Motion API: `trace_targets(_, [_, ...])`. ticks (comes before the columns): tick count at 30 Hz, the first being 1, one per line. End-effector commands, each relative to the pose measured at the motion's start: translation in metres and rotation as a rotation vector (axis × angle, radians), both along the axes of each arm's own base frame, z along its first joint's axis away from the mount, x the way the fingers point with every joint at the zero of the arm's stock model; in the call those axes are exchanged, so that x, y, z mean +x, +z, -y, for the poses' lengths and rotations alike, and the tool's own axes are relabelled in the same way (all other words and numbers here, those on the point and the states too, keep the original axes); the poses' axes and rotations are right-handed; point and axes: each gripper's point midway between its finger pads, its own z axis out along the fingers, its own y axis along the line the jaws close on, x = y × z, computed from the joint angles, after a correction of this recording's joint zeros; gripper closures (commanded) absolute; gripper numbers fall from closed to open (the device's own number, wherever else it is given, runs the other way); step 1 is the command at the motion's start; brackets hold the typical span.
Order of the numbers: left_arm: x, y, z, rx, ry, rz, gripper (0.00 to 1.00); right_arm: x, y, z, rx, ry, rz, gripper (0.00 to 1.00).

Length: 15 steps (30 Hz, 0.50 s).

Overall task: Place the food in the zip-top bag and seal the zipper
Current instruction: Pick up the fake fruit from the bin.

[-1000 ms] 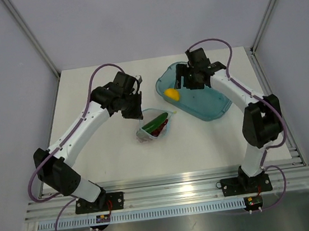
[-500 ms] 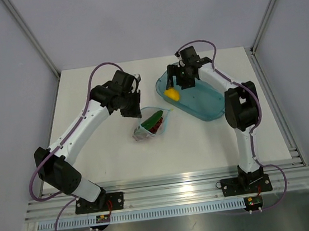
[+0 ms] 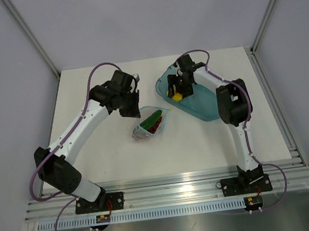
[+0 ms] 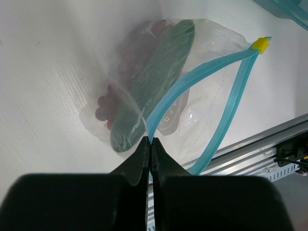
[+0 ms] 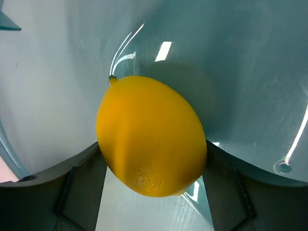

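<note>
The clear zip-top bag (image 3: 151, 125) lies on the white table with the dark green cucumber (image 4: 154, 94) and the red grapes (image 4: 103, 104) inside it. Its mouth gapes open, and the light blue zipper (image 4: 226, 110) ends in a yellow slider (image 4: 261, 44). My left gripper (image 4: 150, 142) is shut on the near zipper strip and holds that edge up. The yellow lemon (image 5: 151, 134) sits in the teal tray (image 3: 210, 108). My right gripper (image 5: 151, 161) is starting to close around the lemon (image 3: 177, 96), a finger at each side.
The teal tray's floor (image 5: 231, 57) fills the right wrist view. Aluminium rails (image 3: 170, 195) run along the table's near edge, and frame posts stand at the back corners. The left arm (image 3: 82, 127) reaches diagonally across the left of the table.
My right gripper has moved down to the lemon and come in around it. The left gripper has kept its hold, and the bag has shifted slightly.
</note>
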Motion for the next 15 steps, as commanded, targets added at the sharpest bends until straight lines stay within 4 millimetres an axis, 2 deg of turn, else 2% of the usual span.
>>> trace_targets(1, [0.009, 0.018, 0.007, -0.050, -0.015, 0.059, 1.00, 0.013, 0.008, 0.014, -0.052, -0.058, 0.051, 0.24])
trace_targets(5, [0.008, 0.018, 0.006, -0.047, -0.015, 0.057, 1.00, 0.013, 0.012, 0.021, -0.048, -0.095, 0.076, 0.31])
trace_targets(10, [0.007, 0.019, 0.007, -0.055, -0.014, 0.053, 1.00, 0.014, 0.028, 0.027, -0.062, -0.123, 0.127, 0.43])
trace_targets(11, [0.007, 0.019, 0.007, -0.055, -0.011, 0.056, 1.00, 0.015, 0.040, 0.029, -0.061, -0.132, 0.154, 0.43])
trace_targets(14, [0.007, 0.020, 0.008, -0.065, -0.011, 0.053, 1.00, 0.011, 0.048, 0.042, -0.098, -0.166, 0.181, 0.44])
trace_targets(15, [0.008, 0.020, 0.010, -0.071, -0.010, 0.055, 1.00, 0.011, 0.064, 0.046, -0.104, -0.181, 0.217, 0.44])
